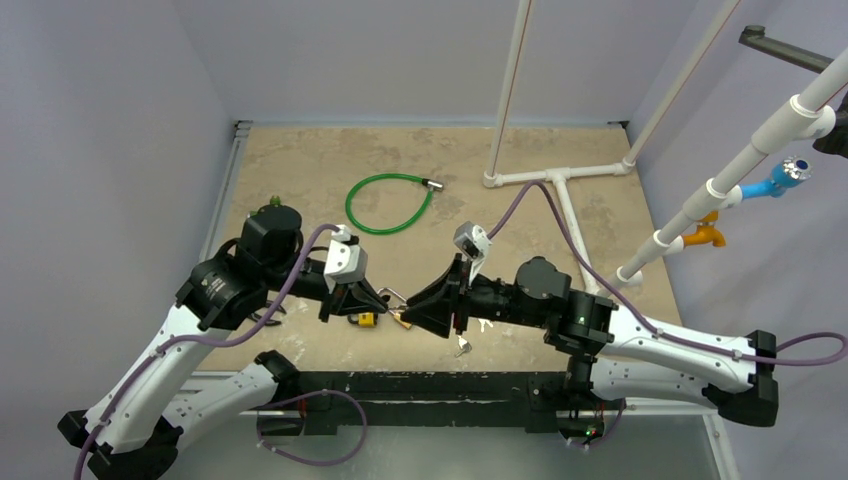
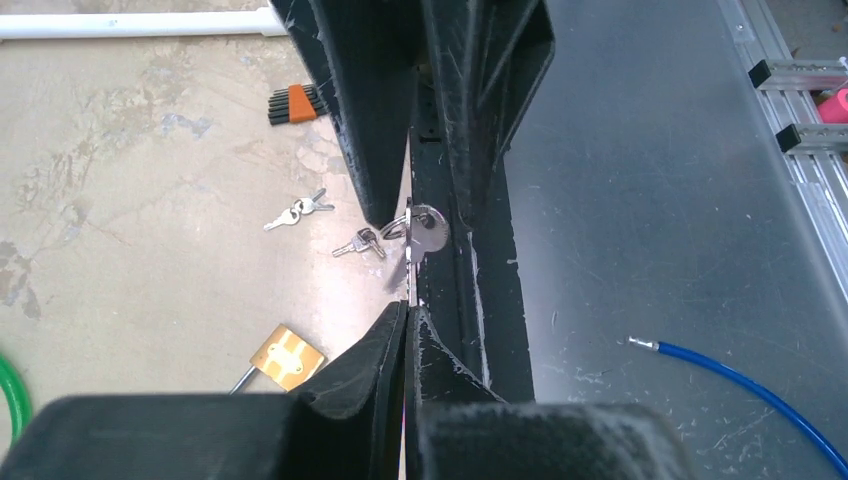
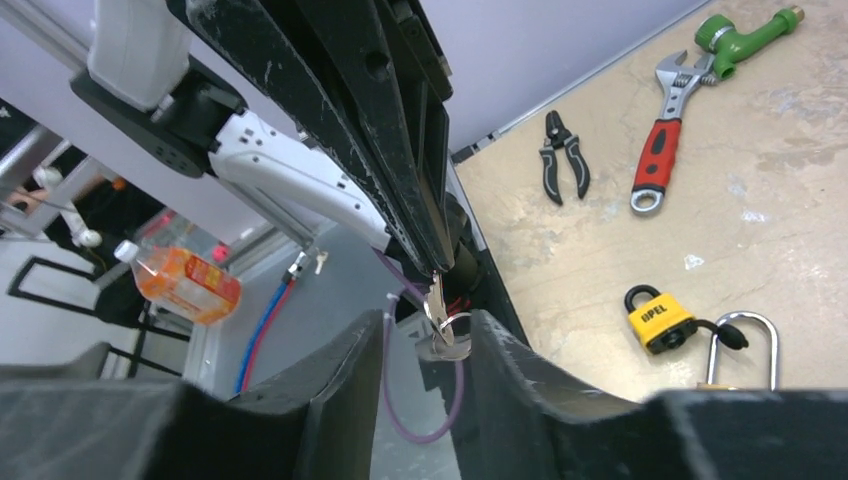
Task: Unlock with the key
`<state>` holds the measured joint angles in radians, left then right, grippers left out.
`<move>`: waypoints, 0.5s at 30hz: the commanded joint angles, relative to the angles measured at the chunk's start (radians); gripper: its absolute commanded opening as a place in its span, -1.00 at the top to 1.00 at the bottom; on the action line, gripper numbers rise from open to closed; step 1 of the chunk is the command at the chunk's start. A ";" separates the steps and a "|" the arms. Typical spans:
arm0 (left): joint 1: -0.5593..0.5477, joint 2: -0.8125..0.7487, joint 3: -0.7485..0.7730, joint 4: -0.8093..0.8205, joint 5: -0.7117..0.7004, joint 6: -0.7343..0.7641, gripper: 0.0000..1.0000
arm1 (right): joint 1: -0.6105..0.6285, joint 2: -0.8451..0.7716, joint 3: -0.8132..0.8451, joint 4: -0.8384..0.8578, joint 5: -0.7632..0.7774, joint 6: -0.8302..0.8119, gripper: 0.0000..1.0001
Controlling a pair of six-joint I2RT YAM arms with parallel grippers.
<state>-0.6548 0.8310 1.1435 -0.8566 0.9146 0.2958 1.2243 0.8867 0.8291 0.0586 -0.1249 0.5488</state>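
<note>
Your left end effector point(image 2: 405, 312) is clenched on the key point(image 2: 430, 232) by its blade; your right end effector point(image 3: 428, 320) stands released around its head. You seem mid-handover. Next, bring it to the yellow padlock point(image 3: 660, 320) lying just below both.

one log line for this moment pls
left tool: shut on key | right tool: open, either side of key | yellow padlock: on table, untouched

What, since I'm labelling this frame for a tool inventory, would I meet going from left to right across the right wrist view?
orange bottle → key → black pliers → yellow padlock → green hose nozzle
</note>
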 commanded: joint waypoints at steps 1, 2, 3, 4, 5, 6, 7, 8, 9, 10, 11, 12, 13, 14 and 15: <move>0.007 0.003 0.030 -0.012 -0.007 0.045 1.00 | 0.008 0.004 0.048 -0.070 0.004 -0.046 -0.01; 0.007 0.004 0.035 -0.026 -0.012 0.058 1.00 | 0.007 0.001 0.064 -0.103 0.020 -0.063 -0.10; 0.007 0.004 0.038 -0.036 -0.017 0.067 1.00 | 0.008 -0.005 0.081 -0.128 0.023 -0.076 -0.14; 0.007 0.004 0.041 -0.047 -0.020 0.081 1.00 | 0.007 -0.013 0.098 -0.152 0.039 -0.097 -0.17; 0.007 0.006 0.041 -0.055 -0.023 0.090 1.00 | 0.008 -0.020 0.117 -0.172 0.061 -0.123 -0.20; 0.007 0.005 0.041 -0.063 -0.028 0.095 1.00 | 0.007 -0.023 0.135 -0.190 0.080 -0.145 -0.22; 0.007 0.006 0.042 -0.069 -0.032 0.100 1.00 | 0.006 -0.022 0.150 -0.198 0.086 -0.166 -0.23; 0.006 0.008 0.043 -0.075 -0.034 0.105 1.00 | 0.007 -0.016 0.163 -0.202 0.087 -0.181 -0.21; 0.005 0.010 0.045 -0.077 -0.035 0.107 1.00 | 0.007 -0.004 0.173 -0.201 0.078 -0.192 -0.20; 0.006 0.011 0.047 -0.078 -0.036 0.107 1.00 | 0.006 0.014 0.180 -0.199 0.063 -0.197 -0.18; 0.005 0.013 0.048 -0.078 -0.036 0.105 1.00 | 0.006 0.036 0.186 -0.198 0.045 -0.200 -0.16; 0.006 0.016 0.050 -0.075 -0.036 0.103 1.00 | 0.006 0.061 0.191 -0.204 0.038 -0.202 -0.15; 0.006 0.018 0.051 -0.075 -0.035 0.102 1.00 | 0.007 0.084 0.195 -0.207 0.036 -0.218 -0.14; 0.006 0.018 0.052 -0.073 -0.036 0.099 1.00 | 0.008 0.109 0.195 -0.211 0.010 -0.221 -0.13; 0.005 0.017 0.053 -0.073 -0.035 0.099 1.00 | 0.009 0.118 0.186 -0.205 -0.007 -0.218 -0.12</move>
<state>-0.6548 0.8478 1.1549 -0.9337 0.8753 0.3714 1.2285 0.9367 0.9970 -0.1272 -0.0795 0.3836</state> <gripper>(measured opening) 0.004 0.567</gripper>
